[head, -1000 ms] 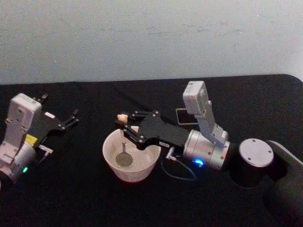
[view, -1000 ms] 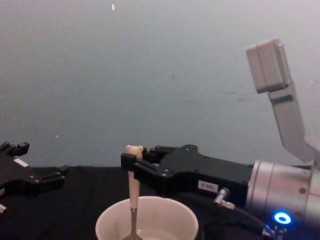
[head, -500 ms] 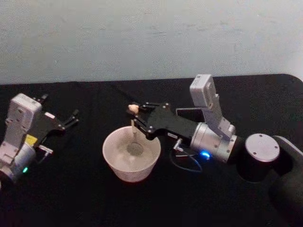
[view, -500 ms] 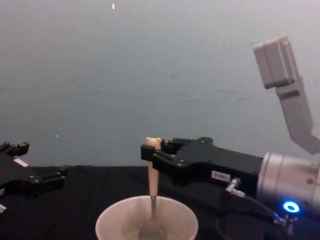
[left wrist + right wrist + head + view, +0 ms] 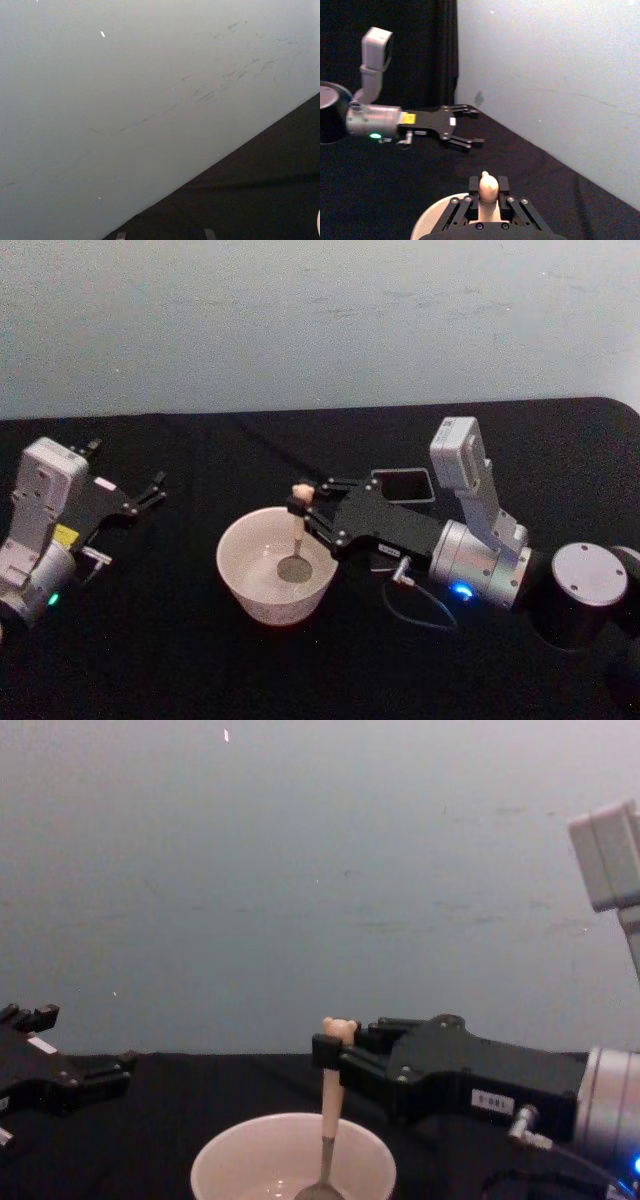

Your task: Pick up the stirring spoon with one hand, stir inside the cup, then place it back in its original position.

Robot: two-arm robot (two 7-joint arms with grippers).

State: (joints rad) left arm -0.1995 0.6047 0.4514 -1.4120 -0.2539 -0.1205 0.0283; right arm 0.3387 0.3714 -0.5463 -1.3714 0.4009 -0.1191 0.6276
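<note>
Gripping the spoon (image 5: 297,528) just under its bear head, the right tool (image 5: 301,503) is clenched on the cream handle and holds it upright over the cup (image 5: 236,540). The grey shaft runs down into the cup, and the spoon's bowl sits low inside, right of the middle in the head view. In the chest view the spoon (image 5: 327,1112) stands just right of the cup's (image 5: 222,1152) centre, with the right tool (image 5: 331,1047) reaching in from the right, above the rim.

A second ago the spoon stood near the cup's left wall; half a second ago it was close to the middle; now it is farther right. The right arm has drawn back to the right with it, so the dark square holder (image 5: 403,484) behind the tool, partly covered before, now shows its whole opening. The cup has not moved on the black bench (image 5: 180,660).

The left tool (image 5: 125,466) lies at the bench's left side, well apart from the cup, fingers spread and holding nothing, just as before. The right wrist view shows it (image 5: 471,127) beyond the bear head (image 5: 488,186).
</note>
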